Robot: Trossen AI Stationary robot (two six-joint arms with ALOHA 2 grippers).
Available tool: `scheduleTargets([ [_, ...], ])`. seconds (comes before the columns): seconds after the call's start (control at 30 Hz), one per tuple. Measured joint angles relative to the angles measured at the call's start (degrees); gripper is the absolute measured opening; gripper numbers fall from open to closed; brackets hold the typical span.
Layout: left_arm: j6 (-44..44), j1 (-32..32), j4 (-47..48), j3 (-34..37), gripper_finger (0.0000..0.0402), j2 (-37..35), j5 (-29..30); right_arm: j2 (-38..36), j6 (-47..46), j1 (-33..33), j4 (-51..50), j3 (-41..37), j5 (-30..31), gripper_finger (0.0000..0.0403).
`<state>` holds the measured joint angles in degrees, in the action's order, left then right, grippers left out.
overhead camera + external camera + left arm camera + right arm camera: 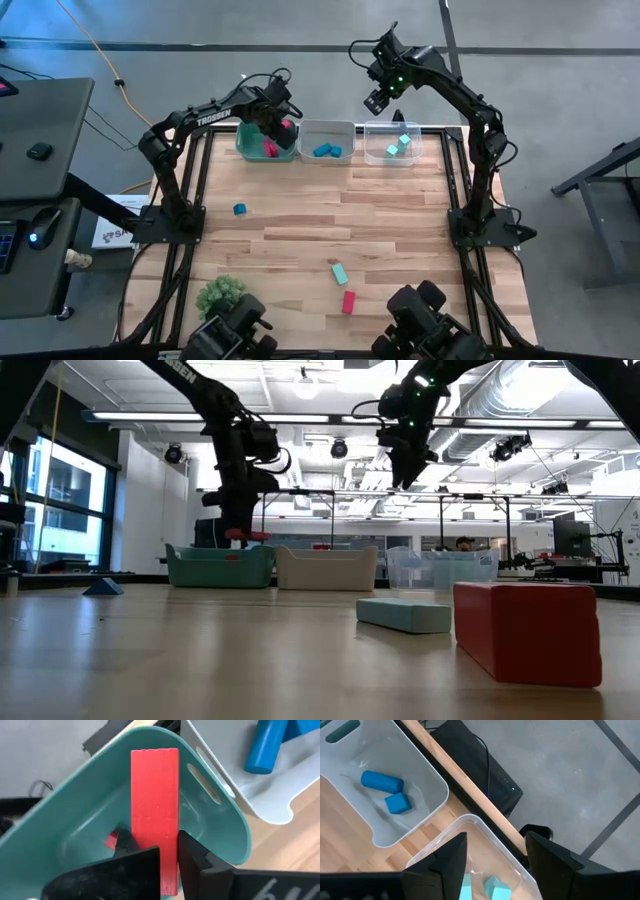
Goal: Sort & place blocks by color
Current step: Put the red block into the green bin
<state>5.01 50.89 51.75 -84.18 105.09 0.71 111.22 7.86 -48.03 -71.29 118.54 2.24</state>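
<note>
My left gripper (275,127) hangs over the teal bin (248,148), shut on a red bar (155,805). Another red piece (111,840) lies in that bin. My right gripper (495,865) is open and empty, raised above the clear bin (380,130), which holds light teal blocks (495,887). The white middle bin (327,128) holds blue blocks (382,782). On the table lie a blue block (240,209), a teal block (340,273) and a red block (348,301). My left gripper pinches the red bar between its two fingers (192,857) at one end (169,870), coming from above. The bar runs along the fingers and sticks out past their tips. It is lifted clear, hanging over the inside of the teal bin (220,820).
A green spiky ball (222,293) sits near the table's near left corner. The three bins stand in a row along the far edge. Bare wood lies across the middle of the table. Two dark control arms stand at the near edge.
</note>
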Motion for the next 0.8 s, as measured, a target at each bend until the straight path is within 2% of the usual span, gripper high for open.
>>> scheduleTargets([
  [0.13,3.6,0.0,0.6,0.0,0.0000,1.0,-1.8,0.0,0.0,0.0,0.0,0.0,-0.2,0.0193],
  [0.5,19.8,0.0,0.7,0.0,0.0000,1.6,-2.0,0.0,0.2,0.0,0.0,0.0,-0.2,0.0193],
  [0.8,28.3,-2.3,0.6,0.0,0.0000,1.6,-2.0,0.0,0.0,0.0,0.0,0.0,-0.2,0.0193],
])
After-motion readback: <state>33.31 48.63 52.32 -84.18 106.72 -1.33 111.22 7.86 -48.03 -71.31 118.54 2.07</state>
